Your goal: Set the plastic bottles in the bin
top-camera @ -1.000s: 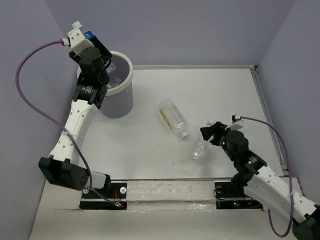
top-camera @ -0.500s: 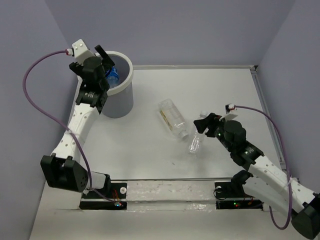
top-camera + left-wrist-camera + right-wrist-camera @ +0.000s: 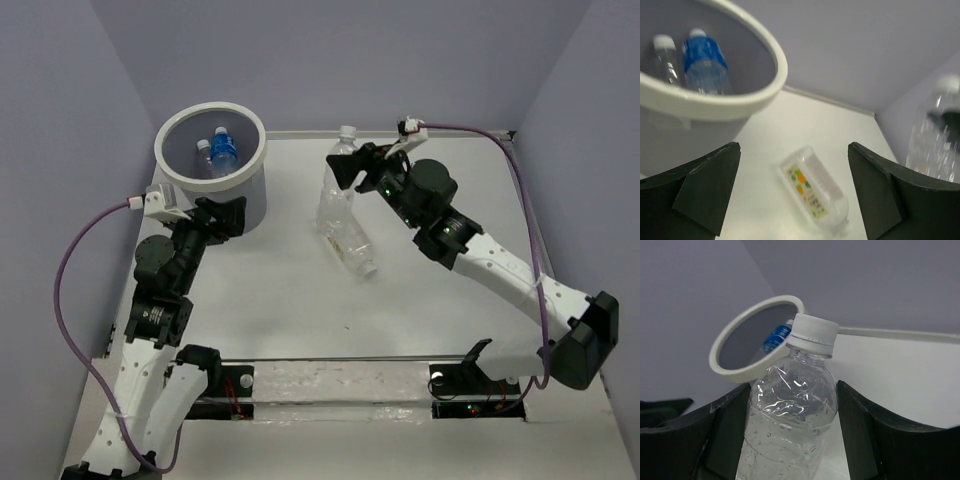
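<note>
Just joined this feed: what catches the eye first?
The right gripper holds a clear unlabelled bottle upright, right of the bin. Inside it are a blue-labelled bottle and a clear one. An orange-labelled bottle lies on its side on the table; the left gripper hangs open by the bin.

white table [image 3: 280, 300], plain lilac walls [image 3: 400, 60] around it
</note>
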You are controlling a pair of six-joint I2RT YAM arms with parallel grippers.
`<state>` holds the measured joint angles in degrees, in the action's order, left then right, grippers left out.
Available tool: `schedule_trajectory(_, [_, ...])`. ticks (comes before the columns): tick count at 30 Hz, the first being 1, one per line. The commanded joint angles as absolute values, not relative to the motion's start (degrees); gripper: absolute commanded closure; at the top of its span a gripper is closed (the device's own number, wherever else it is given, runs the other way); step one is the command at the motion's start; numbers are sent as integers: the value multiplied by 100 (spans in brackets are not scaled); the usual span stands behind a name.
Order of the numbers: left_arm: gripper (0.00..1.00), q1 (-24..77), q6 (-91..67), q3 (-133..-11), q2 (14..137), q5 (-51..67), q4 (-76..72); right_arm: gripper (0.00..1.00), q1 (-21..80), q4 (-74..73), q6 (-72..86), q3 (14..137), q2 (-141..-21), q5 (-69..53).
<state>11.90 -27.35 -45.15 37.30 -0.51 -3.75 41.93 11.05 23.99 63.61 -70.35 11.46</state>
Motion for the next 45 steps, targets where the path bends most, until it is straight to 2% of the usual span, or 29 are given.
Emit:
schedule_trajectory(1, [1,1213,-2944,-3658,3086,1396,420,55,4386,1985,1714,7679,-7943,994])
schedule_trajectory(7, [1,1283,-3331,-3059,2856,1775,756,56,4614,1775,1477,10535,-10149,1160])
schedule_trajectory(15, [1,1985,-3629,-2910,3067,1415,712,57,4790,1740,1547,14389,-12950,1626])
schedule_trajectory(17, [1,2082,-3743,-2804,3067,1476,598,57,4790,1924,1468,14875,-13390,1678])
schedule_trajectory(22, [1,2294,-4113,-2417,3146,1547,291,55,4790,2716,1319,15221,-14350,1538])
schedule_trajectory(23, [1,2303,-4113,-2417,3155,1556,273,53,4790,2672,1318,15214,-14413,1503])
schedule_trajectory(24, [1,2303,-4096,-2443,3181,1538,255,41,4790,2698,1275,15153,-14440,1451])
schedule_trajectory(27, [1,2311,-4096,-2478,3243,1512,150,23,4852,2699,1029,14863,-14327,1038])
schedule_trajectory(28, [1,2312,-4139,-2487,3269,1520,62,13,4904,2690,915,14801,-14265,976])
schedule_trajectory(31, [1,2329,-4280,-2566,3392,1678,-235,1,5036,2497,309,14564,-13975,932])
schedule_trajectory(34, [1,2469,-4421,-2680,3594,1408,-343,0,5036,2277,70,14178,-13407,896])
schedule_trajectory(40, [1,2987,-4570,-3023,4551,837,-615,0,5036,2373,149,11579,-11543,905])
schedule_trajectory(45, [1,3655,-4491,-3586,5702,9,-686,0,4791,2320,448,8337,-9135,1019])
